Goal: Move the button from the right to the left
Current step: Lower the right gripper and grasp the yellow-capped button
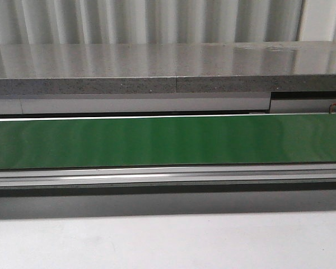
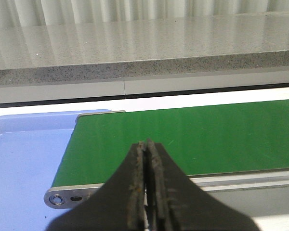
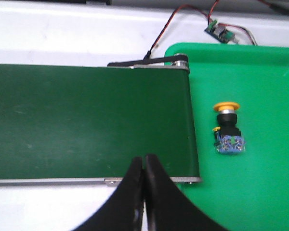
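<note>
The button lies on its side in the green tray at the right end of the green belt, its yellow cap toward the far side and its blue block toward the near side. It sits just beside the belt's end, apart from it and touching nothing but the tray floor. A small circuit board with wires lies beyond the tray's far rim.

The right gripper hangs over the near edge of the belt, to the left of the button, its fingers pressed together and holding nothing. The left gripper is likewise closed and empty, over the belt's left end, where a blue tray waits.

The front view shows only bare belt, no arm and no button.

By my reading the task has not yet started: the pick-up is the step in hand. The next move calls for the right gripper to open, shift right over the tray, and come down around the button's black collar or block, then set it on the belt
</note>
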Robot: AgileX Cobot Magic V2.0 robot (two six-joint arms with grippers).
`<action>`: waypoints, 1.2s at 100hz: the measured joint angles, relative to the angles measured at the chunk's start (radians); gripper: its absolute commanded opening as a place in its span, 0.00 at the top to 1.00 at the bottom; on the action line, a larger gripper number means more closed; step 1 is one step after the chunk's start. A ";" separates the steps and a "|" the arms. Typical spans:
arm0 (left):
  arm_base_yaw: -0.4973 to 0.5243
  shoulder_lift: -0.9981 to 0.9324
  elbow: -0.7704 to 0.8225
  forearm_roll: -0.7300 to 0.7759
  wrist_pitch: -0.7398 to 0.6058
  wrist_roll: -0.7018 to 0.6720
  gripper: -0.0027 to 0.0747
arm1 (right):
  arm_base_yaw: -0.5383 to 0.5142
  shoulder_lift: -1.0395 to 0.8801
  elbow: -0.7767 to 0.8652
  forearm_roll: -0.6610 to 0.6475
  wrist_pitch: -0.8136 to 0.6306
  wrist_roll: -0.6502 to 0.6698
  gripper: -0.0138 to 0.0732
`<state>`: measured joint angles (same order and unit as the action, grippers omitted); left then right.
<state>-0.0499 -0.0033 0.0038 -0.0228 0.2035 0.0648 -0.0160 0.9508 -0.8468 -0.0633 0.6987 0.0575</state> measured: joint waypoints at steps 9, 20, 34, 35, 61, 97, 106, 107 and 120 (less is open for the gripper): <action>0.000 0.000 0.000 0.000 0.000 0.000 0.99 | 0.000 0.066 -0.046 0.000 0.058 0.000 0.49; 0.000 0.000 0.000 0.000 0.000 0.000 0.99 | 0.000 0.135 -0.088 0.000 0.097 0.000 0.30; 0.000 0.000 0.000 0.000 0.000 0.000 0.99 | 0.000 0.198 -0.125 0.000 0.109 0.000 0.28; 0.000 0.000 0.000 0.000 0.000 0.000 0.99 | 0.000 0.201 -0.126 0.000 0.111 0.000 0.28; 0.000 0.000 0.000 0.000 0.000 0.000 0.99 | -0.051 0.281 -0.187 -0.014 0.129 0.000 0.28; 0.000 0.000 0.000 0.000 0.000 0.000 0.99 | -0.328 0.432 -0.224 -0.025 0.137 0.000 0.28; 0.000 0.000 0.000 0.000 0.000 0.000 0.99 | -0.352 0.483 -0.224 -0.025 0.127 0.000 0.28; 0.000 0.000 0.000 0.000 0.000 0.000 0.99 | -0.354 0.487 -0.224 -0.025 0.127 0.000 0.28; 0.000 0.000 0.000 0.000 0.000 0.000 0.99 | -0.360 0.570 -0.226 -0.020 0.111 0.000 0.28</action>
<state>-0.0499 -0.0033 0.0038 -0.0228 0.2035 0.0648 -0.3765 1.5210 -1.0726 -0.0837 0.8092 0.0575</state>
